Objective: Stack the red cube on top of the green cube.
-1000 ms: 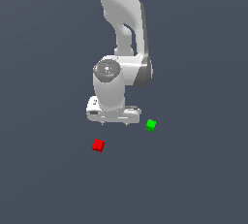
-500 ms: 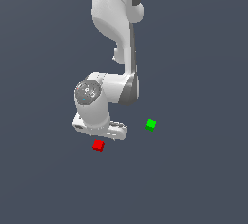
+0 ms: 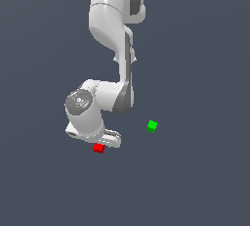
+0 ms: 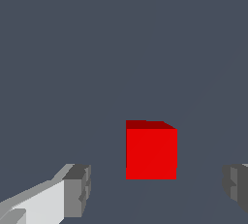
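The red cube (image 3: pixel 99 147) lies on the dark grey floor, partly covered by the arm's hand in the exterior view. In the wrist view the red cube (image 4: pixel 151 151) sits between the two fingertips (image 4: pixel 77 190), touching neither. My gripper (image 4: pixel 157 189) is open and low over the cube. In the exterior view the hand hides the gripper's fingers. The green cube (image 3: pixel 152 126) rests on the floor towards the exterior view's right of the red cube, well apart from it and out of the wrist view.
The white arm (image 3: pixel 112 34) rises from the hand towards the top of the exterior view. A plain dark grey floor (image 3: pixel 195 181) surrounds both cubes.
The hand has swung towards the exterior view's left and come down, from between the two cubes to right over the red cube. Neither cube has moved.
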Controlling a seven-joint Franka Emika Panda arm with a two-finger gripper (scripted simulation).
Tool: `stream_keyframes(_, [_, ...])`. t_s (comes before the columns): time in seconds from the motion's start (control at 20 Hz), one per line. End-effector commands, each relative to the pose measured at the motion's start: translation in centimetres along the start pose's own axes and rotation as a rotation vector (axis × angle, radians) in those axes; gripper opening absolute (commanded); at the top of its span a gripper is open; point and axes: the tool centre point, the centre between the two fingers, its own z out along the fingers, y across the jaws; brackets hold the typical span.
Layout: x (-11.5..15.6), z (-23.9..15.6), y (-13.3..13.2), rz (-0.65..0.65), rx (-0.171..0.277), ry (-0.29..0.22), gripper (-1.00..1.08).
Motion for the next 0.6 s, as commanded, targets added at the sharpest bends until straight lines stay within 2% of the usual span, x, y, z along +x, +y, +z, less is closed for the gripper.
stream_keyframes(0.0, [0.2, 0.1, 0.2, 0.004, 0.000, 0.001, 1.00])
stream_keyframes(0.3, [0.2, 0.5, 0.2, 0.004, 0.000, 0.000, 1.00])
stream_keyframes(0.55, [0.2, 2.5, 0.2, 0.005, 0.000, 0.000, 1.00])
